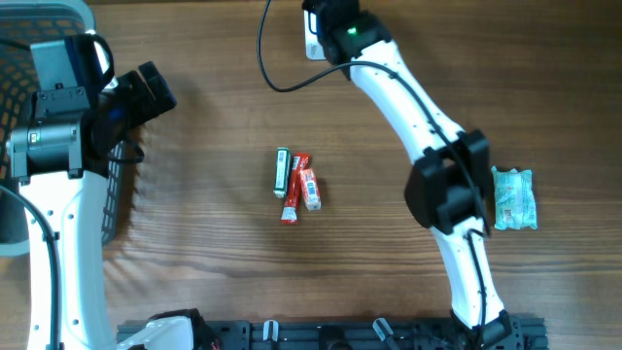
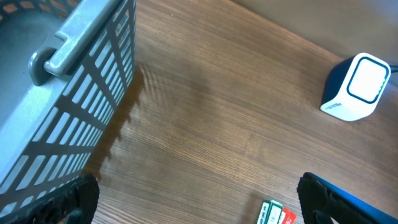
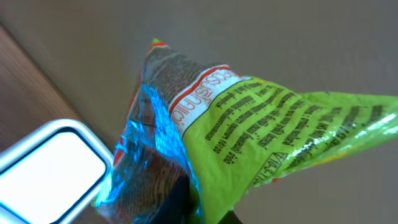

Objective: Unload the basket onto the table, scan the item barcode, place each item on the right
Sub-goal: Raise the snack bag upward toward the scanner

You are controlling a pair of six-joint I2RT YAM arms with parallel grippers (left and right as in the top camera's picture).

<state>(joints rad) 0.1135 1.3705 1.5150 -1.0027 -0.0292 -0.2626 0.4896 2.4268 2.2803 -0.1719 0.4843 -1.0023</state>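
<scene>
Item: green snack packet (image 3: 267,124), crumpled, print visible, barcode not discernible. Located at the far edge of the table, just beside the white scanner (image 3: 53,165).
Held by: right gripper (image 1: 328,19), jaws closed on the packet's pinched end.
Handling: the packet is best turned until its code faces the scanner window, then kept steady; foil glare is judged a likely obstacle.
Left gripper (image 1: 148,92): jaws wide apart, nothing held, beside the basket (image 2: 81,81) at left.
Also listed: sachets (image 1: 296,183) at table centre; bagged item (image 1: 512,199) at right.
</scene>
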